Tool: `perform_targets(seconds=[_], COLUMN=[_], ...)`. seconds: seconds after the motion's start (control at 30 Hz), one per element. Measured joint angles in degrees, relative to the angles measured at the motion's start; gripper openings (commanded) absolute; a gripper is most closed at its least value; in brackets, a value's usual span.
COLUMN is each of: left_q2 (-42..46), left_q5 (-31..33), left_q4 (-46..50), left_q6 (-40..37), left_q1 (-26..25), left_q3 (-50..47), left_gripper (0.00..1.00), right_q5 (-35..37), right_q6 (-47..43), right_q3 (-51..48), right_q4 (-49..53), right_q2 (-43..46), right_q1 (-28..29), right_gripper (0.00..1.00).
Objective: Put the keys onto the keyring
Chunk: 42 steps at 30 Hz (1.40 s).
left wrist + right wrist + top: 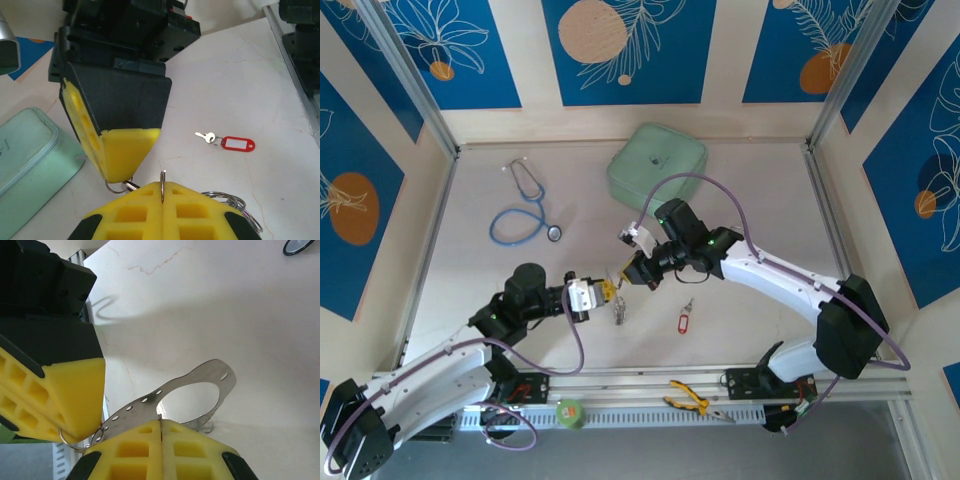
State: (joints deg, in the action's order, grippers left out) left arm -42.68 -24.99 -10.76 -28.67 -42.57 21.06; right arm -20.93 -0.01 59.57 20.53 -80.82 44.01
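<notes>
My left gripper (603,291) and right gripper (625,272) meet tip to tip above the table's middle. Each is shut on thin silver wire of the keyring (162,181). In the left wrist view the wire stands edge-on between my yellow pads, and more wire loops (231,202) trail to the right. The right wrist view shows the same edge-on wire (160,423) in its pads, with a perforated metal strip (195,392) hanging beyond. A small bunch of rings (620,312) dangles just below the grippers. The red-tagged key (685,322) (235,144) lies loose on the table.
A blue stethoscope (525,205) lies at the back left and a pale green pouch (657,165) at the back centre. Yellow-handled pliers (695,400) and a green tape roll (570,411) rest on the front rail.
</notes>
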Motion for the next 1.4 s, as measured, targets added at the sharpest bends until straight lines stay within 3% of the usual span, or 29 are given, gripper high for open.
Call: perform_targets(seconds=[0.2,0.43,0.73,1.4], left_q2=[-0.2,-1.0,-1.7,-4.9], left_q5=[2.7,3.6,0.6,-2.1], left_q4=[-1.7,1.6,6.4,7.0], left_q6=[10.8,26.4,37.0,41.9], left_q1=[0.0,0.0,0.0,0.0], left_q3=[-0.2,1.7,5.0,5.7], left_gripper=[0.00,0.00,0.00,0.00], right_q5=[4.2,8.9,15.9,19.3], right_q6=[-6.6,-26.6,-47.4,-55.5], right_q3=[-4.5,-12.4,-17.0,-17.0], right_q4=[-3.2,-10.8,-19.1,-17.9], right_q2=[5.0,13.8,16.3,16.7], right_q1=[0.3,4.5,8.2,10.9], right_gripper=[0.00,0.00,0.00,0.00])
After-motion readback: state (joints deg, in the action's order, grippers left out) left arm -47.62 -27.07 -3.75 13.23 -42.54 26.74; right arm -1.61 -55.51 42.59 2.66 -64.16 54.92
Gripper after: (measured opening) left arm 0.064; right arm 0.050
